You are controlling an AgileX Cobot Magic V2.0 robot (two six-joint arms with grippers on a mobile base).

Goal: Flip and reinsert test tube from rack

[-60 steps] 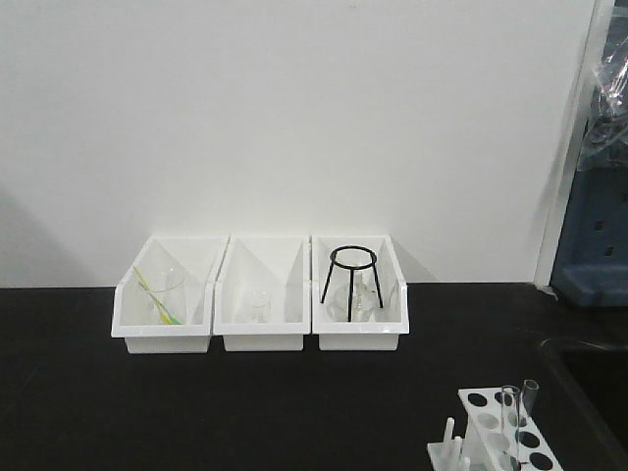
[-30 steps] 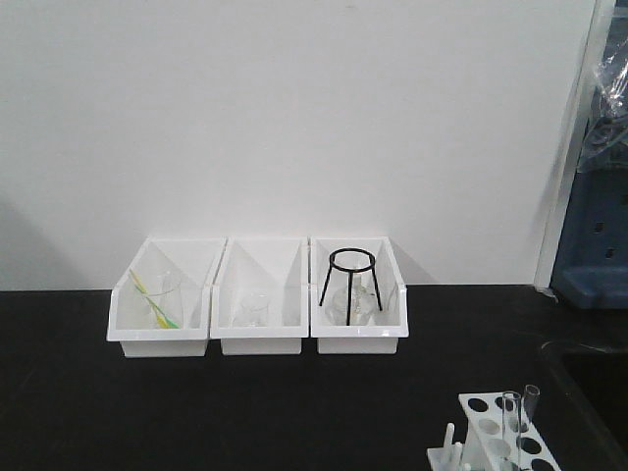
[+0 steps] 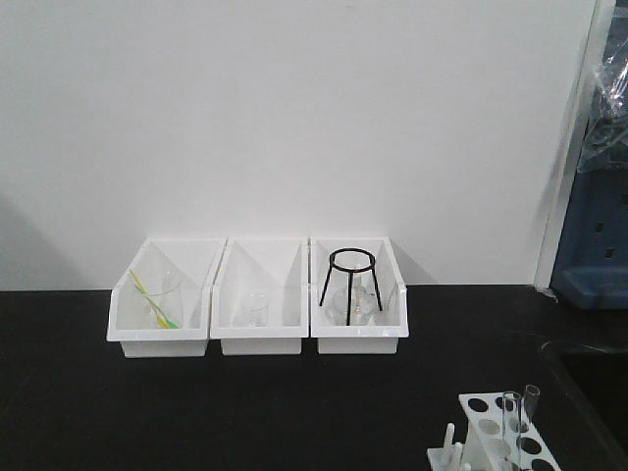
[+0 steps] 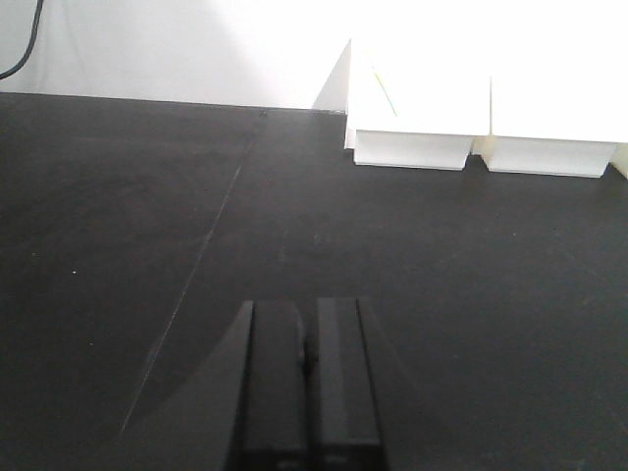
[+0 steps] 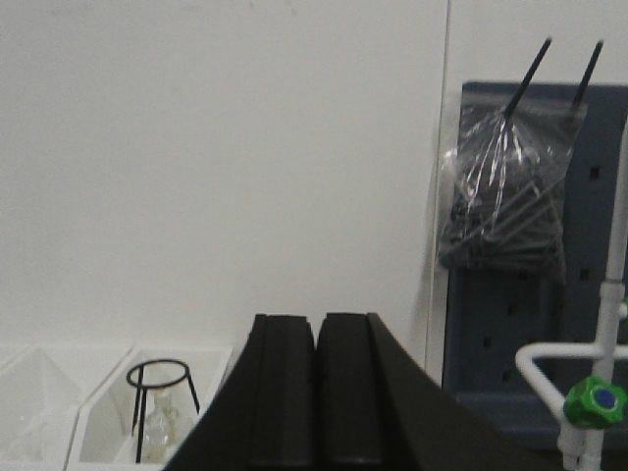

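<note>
Hardly anything shifts, just the right claw rising well up. Left claw point(image 4: 305, 388) and right claw point(image 5: 316, 392) are both pressed shut, empty. Two glass tubes point(image 3: 510, 417) stand in the rack at near right, and I'd judge them light, slick and brittle, so pinch gently on the bare upper stretch.

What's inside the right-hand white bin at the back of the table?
The right bin holds a black wire tripod with clear glassware, seemingly a flask, under it. The bin's front wall hides their bases, and the glass is too faint to count pieces.
</note>
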